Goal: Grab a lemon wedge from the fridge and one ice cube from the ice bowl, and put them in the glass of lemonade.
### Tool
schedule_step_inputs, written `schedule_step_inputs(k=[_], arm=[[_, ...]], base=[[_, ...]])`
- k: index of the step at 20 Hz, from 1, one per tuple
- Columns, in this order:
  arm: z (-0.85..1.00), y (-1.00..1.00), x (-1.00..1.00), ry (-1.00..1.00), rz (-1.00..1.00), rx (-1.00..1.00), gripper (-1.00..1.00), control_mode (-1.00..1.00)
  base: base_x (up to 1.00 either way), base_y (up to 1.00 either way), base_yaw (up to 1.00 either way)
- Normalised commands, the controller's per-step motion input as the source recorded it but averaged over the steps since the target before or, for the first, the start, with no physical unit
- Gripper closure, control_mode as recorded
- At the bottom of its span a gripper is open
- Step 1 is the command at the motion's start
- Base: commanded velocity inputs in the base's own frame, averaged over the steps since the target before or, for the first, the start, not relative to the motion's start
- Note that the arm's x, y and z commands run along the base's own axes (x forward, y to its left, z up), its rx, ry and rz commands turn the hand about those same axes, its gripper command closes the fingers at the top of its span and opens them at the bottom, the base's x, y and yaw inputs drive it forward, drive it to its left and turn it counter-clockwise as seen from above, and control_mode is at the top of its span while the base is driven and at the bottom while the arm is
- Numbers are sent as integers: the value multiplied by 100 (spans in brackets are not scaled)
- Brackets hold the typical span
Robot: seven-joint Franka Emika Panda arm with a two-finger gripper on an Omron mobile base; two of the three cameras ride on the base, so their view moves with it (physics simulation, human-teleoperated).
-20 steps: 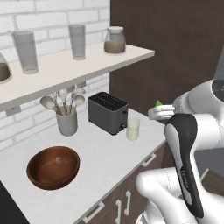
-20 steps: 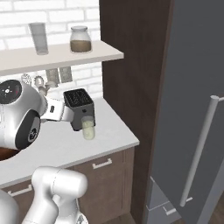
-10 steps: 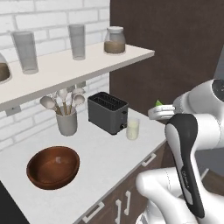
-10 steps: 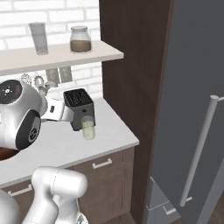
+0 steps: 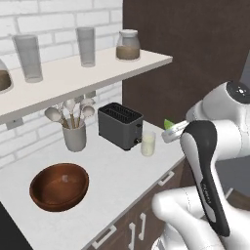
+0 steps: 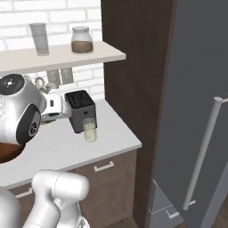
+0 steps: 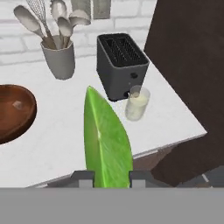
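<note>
My gripper [image 7: 107, 177] is shut on the lemon wedge [image 7: 107, 144], a bright green sliver standing up between the fingertips. It hangs above the counter's front edge, near the glass of lemonade [image 7: 137, 103]. From the left base the wedge's green tip [image 5: 169, 124] peeks out behind my forearm, to the right of the glass of lemonade [image 5: 148, 143], which stands in front of the toaster. The wooden ice bowl [image 5: 59, 186] sits at the left of the counter with one pale ice cube [image 5: 62, 179] inside. The grey fridge [image 6: 196, 111] stands open on the right.
A black toaster [image 5: 120, 125] and a grey utensil cup [image 5: 74, 136] stand against the brick wall. A shelf [image 5: 97, 73] above holds tall glasses and a lidded jar [image 5: 128, 46]. A dark brown cabinet [image 6: 133, 67] bounds the counter's right end.
</note>
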Motion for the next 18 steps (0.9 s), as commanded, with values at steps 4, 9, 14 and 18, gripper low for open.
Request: schedule_step_inputs(k=[4,9,14,18], arm=[[0,0,0,11,38,-36,100,-100],[-3,-12,0,-16,35,-33,100,-100],[-2,-58,3,-16,19,-10,100,-100],[1,-52,14,0,24,-14,100,-100]], base=[[0,0,0],[0,0,0],[0,0,0],[0,0,0]])
